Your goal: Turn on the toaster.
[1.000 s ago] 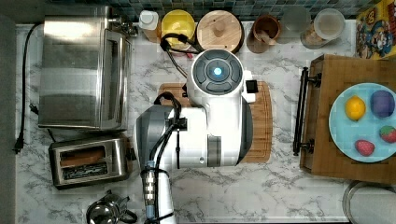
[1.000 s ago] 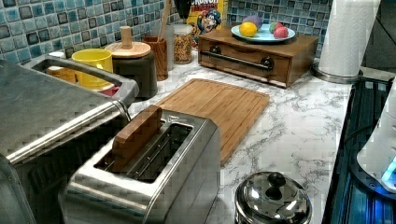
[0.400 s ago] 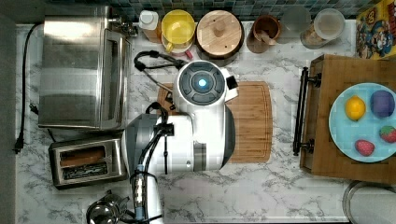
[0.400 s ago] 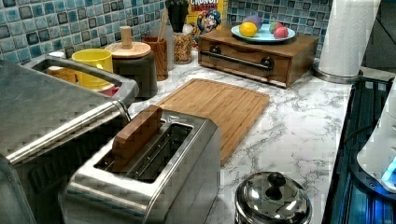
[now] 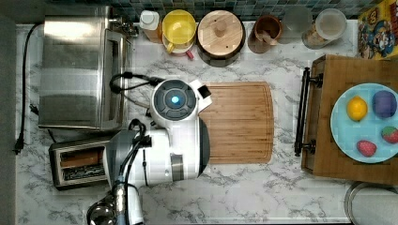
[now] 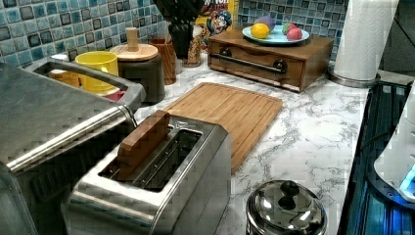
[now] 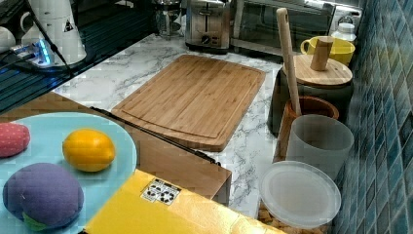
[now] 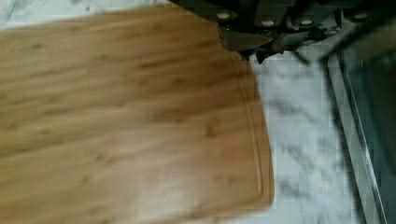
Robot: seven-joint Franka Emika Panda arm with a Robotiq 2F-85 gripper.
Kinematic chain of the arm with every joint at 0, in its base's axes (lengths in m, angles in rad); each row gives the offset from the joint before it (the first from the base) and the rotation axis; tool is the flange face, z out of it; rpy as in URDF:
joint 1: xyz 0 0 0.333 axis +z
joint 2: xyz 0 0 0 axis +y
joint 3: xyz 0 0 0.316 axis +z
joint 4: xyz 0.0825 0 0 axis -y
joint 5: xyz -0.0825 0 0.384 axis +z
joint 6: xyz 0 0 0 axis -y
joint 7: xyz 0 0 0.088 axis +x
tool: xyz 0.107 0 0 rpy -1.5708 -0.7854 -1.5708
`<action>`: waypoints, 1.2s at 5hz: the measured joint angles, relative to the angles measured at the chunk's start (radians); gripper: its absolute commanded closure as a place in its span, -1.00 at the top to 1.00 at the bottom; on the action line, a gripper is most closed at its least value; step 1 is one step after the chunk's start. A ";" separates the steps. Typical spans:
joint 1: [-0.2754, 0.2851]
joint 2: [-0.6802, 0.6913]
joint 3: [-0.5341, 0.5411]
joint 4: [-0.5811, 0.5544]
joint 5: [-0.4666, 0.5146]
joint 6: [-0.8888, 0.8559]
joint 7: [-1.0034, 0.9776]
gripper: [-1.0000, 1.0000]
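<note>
The toaster [image 5: 77, 166] is a small brushed-steel box with two long slots, standing at the top view's lower left, just below the big steel oven [image 5: 80, 65]. In the left view the toaster [image 6: 161, 186] is in the foreground with a brown slice [image 6: 142, 144] standing in one slot. In the right view its knobbed end face [image 7: 207, 27] shows far off. My arm's wrist [image 5: 174, 100] hangs over the left end of the wooden cutting board [image 5: 239, 122]. The gripper [image 8: 252, 51] is above the board's corner with its fingers together and nothing held, clear of the toaster; its dark body [image 6: 180, 29] hangs beyond the board.
Along the tiled wall stand a yellow mug [image 5: 178, 26], a wooden-lidded canister [image 5: 220, 30] and jars. A wooden box with a handle [image 5: 352, 117] carries a blue plate [image 5: 342, 131] of toy fruit. A steel pot lid [image 6: 286, 208] sits beside the toaster. My arm's cable [image 5: 129, 77] loops near the wrist.
The arm has swung toward the top view's left, from over the board's middle to its left end. In the left view the gripper has come lower into the picture.
</note>
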 measured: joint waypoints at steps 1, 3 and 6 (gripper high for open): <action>0.027 -0.052 0.024 -0.078 0.012 -0.014 -0.065 -1.00; 0.067 -0.168 0.037 -0.199 0.115 -0.016 -0.305 -1.00; 0.076 -0.132 0.031 -0.232 0.201 0.130 -0.327 -1.00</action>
